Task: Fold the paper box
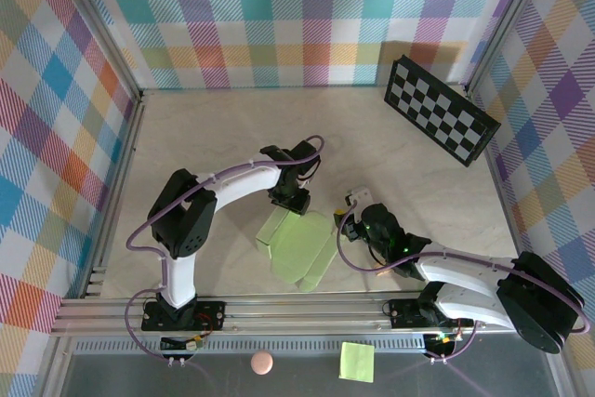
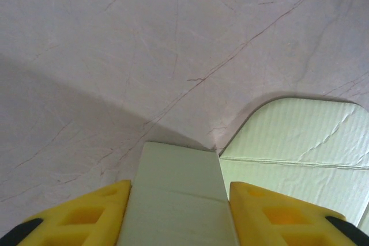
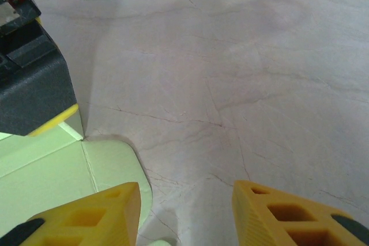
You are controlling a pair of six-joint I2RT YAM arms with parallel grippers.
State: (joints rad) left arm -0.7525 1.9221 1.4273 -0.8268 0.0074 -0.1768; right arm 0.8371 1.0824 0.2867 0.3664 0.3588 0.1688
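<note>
The paper box (image 1: 302,244) has a flap between the fingers of the left hand (image 2: 180,191), grip unclear; with the right hand (image 3: 185,191) half-open and empty, it could slide or buckle.

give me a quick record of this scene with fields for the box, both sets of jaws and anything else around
paper box: pale green, partly folded, on the table between the arms
left jaws: either side of a box flap; grip unclear
right jaws: open, nothing between them, beside the box's right edge
other: checkerboard at far right; green sticky note and pink ball at the near edge
</note>
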